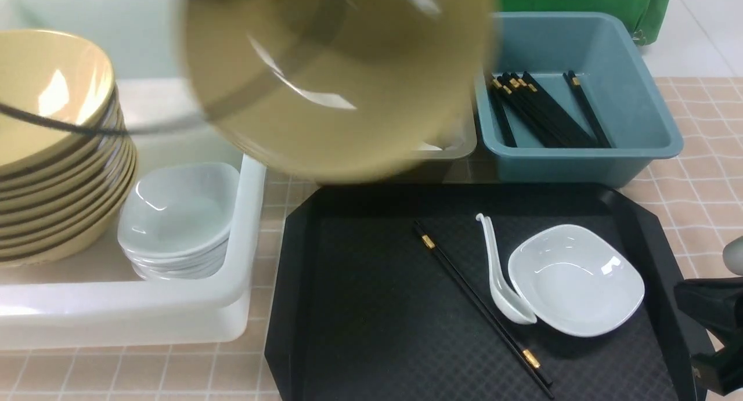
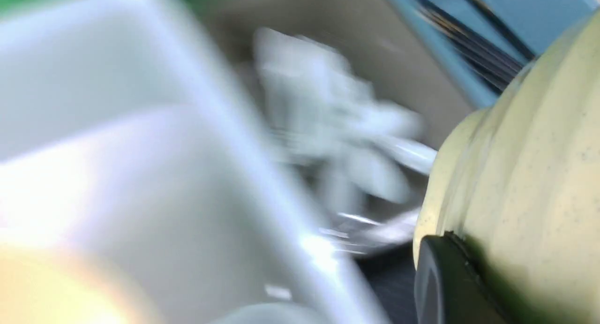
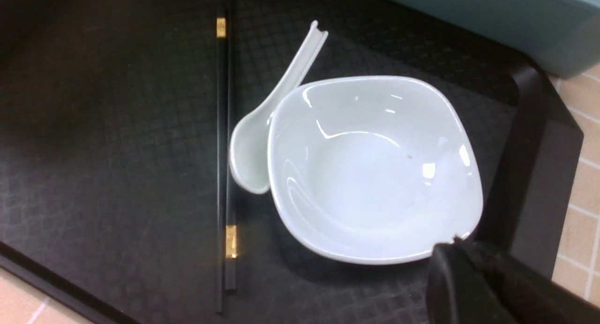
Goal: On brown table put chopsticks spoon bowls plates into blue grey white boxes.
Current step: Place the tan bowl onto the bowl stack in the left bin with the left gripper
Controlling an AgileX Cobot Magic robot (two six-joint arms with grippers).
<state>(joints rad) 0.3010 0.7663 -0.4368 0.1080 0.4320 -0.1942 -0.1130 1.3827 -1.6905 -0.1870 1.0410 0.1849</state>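
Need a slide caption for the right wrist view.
Right wrist view: white rounded-square bowl on black textured tray, white ceramic spoon against its rim, black gold-banded chopsticks lying alongside.

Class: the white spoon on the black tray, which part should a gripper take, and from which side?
Probably best to take the white spoon by its free handle, from above, jaws across its narrow width: the scoop end lies against the white dish, with the chopsticks close alongside.

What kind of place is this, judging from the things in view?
Probably a canteen or restaurant dish-sorting station: a black serving tray, a white box holding stacked yellow bowls, and a blue box of sorted chopsticks.
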